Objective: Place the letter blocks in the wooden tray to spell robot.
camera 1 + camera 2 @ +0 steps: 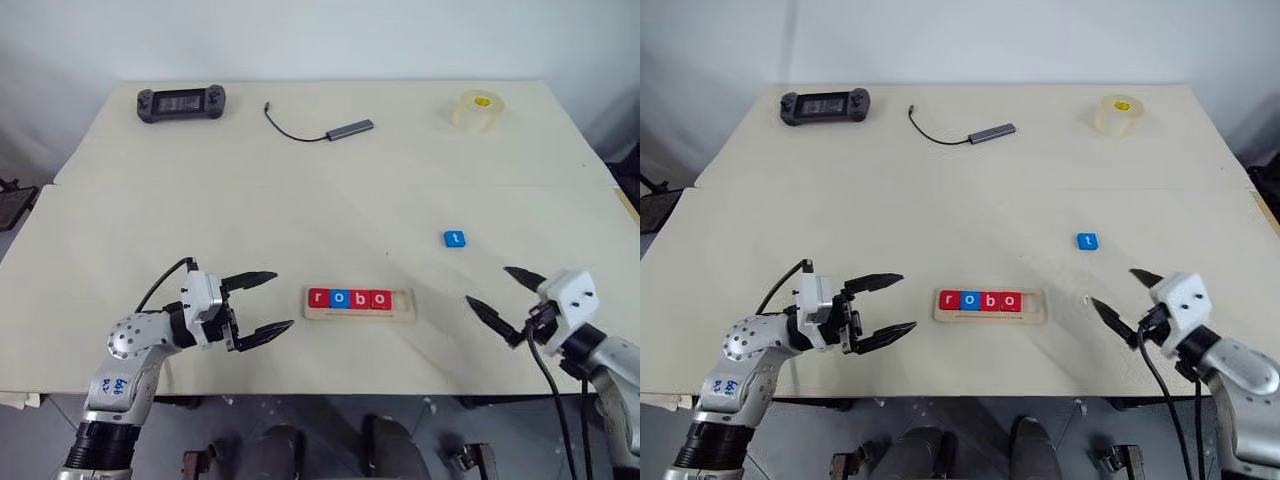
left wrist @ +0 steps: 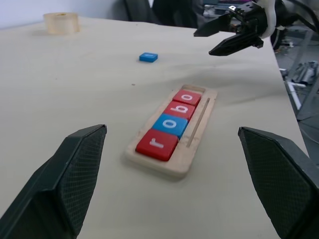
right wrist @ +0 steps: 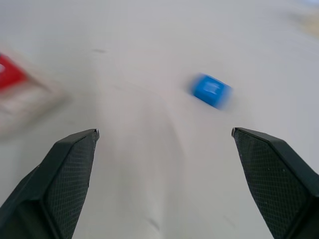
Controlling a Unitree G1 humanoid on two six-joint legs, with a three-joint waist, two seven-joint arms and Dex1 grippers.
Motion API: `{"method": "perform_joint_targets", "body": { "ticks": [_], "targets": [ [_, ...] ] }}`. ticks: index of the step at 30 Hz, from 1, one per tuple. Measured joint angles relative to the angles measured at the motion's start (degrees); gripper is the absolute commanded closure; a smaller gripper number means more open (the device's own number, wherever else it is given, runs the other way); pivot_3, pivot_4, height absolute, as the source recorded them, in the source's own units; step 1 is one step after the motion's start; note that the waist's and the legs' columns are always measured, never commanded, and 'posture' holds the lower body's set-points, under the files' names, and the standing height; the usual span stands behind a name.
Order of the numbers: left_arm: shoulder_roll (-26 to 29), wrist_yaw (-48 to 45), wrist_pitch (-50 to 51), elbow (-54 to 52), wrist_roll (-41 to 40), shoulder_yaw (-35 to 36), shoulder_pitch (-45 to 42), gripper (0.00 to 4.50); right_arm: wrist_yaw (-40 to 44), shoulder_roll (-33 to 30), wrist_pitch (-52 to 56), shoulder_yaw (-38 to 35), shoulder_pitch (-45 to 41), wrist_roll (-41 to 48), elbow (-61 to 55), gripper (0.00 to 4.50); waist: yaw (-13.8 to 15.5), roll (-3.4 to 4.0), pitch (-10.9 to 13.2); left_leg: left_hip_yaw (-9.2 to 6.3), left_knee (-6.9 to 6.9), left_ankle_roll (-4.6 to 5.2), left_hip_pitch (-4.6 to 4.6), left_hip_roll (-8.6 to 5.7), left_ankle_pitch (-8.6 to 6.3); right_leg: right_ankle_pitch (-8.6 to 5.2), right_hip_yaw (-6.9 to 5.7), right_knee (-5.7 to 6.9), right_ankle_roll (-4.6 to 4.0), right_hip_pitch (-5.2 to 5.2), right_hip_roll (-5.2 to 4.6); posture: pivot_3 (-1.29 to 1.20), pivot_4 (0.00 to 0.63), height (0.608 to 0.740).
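Now, nearest the robot, the left tool (image 1: 268, 303) hangs just above the surface (image 1: 300, 190), jaws spread wide and holding nothing, pointing toward the left end of the wooden tray (image 1: 359, 314). The right tool (image 1: 507, 301) sits on the other side of the tray, well apart from it, likewise spread open and empty.

Between them the tray lies lengthwise near the front edge. Four letter blocks sit in its slot, touching one another: a red r (image 1: 318, 298), a blue o (image 1: 338, 298), a red b (image 1: 359, 298) and a red o (image 1: 380, 298). The right-hand end of the slot (image 1: 402, 299) is bare; one place left.

Further back and to the right, the blue t block (image 1: 454, 239) lies flat on the surface, clear of the tray and of both tools. By my reading it is the only piece left, and the right tool is the closer one.

Far edge: a black handheld controller (image 1: 181, 102), a grey adapter with its cable (image 1: 349, 129), a roll of clear tape (image 1: 477, 111). None are in the way.

Risks, as judged:
- The t is thin and flat; fingertips may skate over it or push it away rather than pinch it.
- The last gap is tight against the red o; a tilted drop could ride up on the rim or nudge the row.
- The letter could go in rotated, spoiling the word.
- The tray is loose and may slide if bumped.
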Motion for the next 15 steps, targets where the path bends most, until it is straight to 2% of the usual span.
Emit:
{"method": "perform_joint_targets", "body": {
  "ticks": [3, 8, 10, 15],
  "targets": [
    [-0.02, -1.51, -0.75, 1.43, 0.01, -0.05, -1.4, 0.0, -4.55, 2.41, -1.07, -0.86, 1.17, 0.03, -0.52, 0.03, -0.13, 0.04, -0.02, -0.02, 0.0, -0.06, 0.01, 0.09, 0.03, -0.02, 0.0, 0.02, -0.04, -0.03, 0.07, 0.0, 0.15, 0.74],
    [-0.04, -2.95, -1.76, 4.63, 0.14, -0.04, -3.06, 0.0, -6.93, 2.62, 0.49, 0.44, 0.56, 0.72, -0.98, 0.03, -0.31, 0.06, -0.03, -0.01, 0.0, -0.05, 0.0, 0.09, 0.03, -0.02, 0.02, 0.1, -0.04, -0.04, 0.07, 0.0, 0.15, 0.74],
    [-0.1, -3.46, -2.05, 4.93, 0.16, -0.08, -3.37, 0.0, -7.03, 1.37, 3.47, 2.08, -1.95, 1.63, -1.73, 0.03, -0.65, 0.06, -0.04, -0.02, 0.0, -0.04, 0.0, 0.09, 0.03, -0.02, 0.02, 0.1, -0.04, -0.05, 0.06, 0.0, 0.15, 0.74],
    [-0.4, -4.0, -2.75, 6.28, 0.3, -0.52, -4.52, 0.0, -9.56, -3.94, 19.5, 8.63, -15.59, 2.61, -0.15, 0.03, -0.84, 0.06, -0.04, -0.07, 0.01, -0.06, -0.03, 0.13, 0.04, -0.03, -0.02, 0.1, -0.07, -0.08, 0.05, 0.0, 0.15, 0.74]
  ]
}}
